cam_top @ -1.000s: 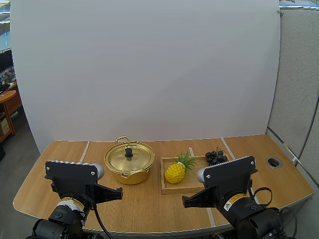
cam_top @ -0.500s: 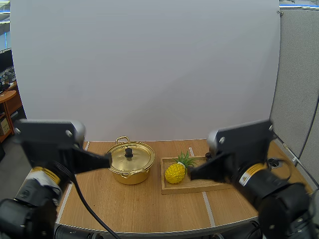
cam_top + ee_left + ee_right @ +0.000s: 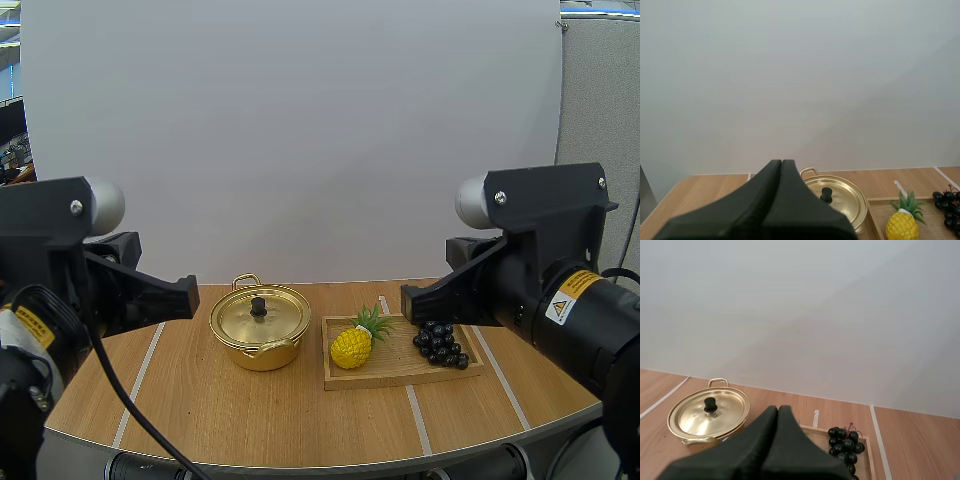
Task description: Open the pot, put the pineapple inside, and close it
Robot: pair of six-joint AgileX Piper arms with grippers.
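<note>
1. Both arms have climbed and swung outward since half a second ago. My left gripper (image 3: 190, 292) now hangs at the 9 o'clock side of the high view and my right gripper (image 3: 408, 297) at the 3 o'clock side. Each is up off the table (image 3: 250, 410) and touching nothing.
2. On the left, the fingers lie pressed together as one dark wedge with nothing between them. From the left wrist camera, the wedge's tip points toward the pale wall.
3. On the right, the fingers are likewise closed on each other and hold nothing. From the right wrist camera, the pot sits off at about 9 o'clock from the tip.
4. I read the pot where it was before, gold-coloured, with its lid (image 3: 240, 318) still seated and the black knob (image 3: 258, 304) at the centre. One loop handle (image 3: 246, 281) is at its 12 o'clock and another handle is at its 6 o'clock.
5. At the pot's 3 o'clock, just beside it with a narrow gap, lies the wooden tray (image 3: 400, 372).
6. I see the pineapple (image 3: 352, 346) at the tray's 9 o'clock end, unmoved. Its green crown points to roughly 1 o'clock, and it is well apart from both grippers.
7. At the tray's 3 o'clock end rest the grapes (image 3: 438, 342), now uncovered in the high view. The right wedge's tip hangs in front of their far edge.
</note>
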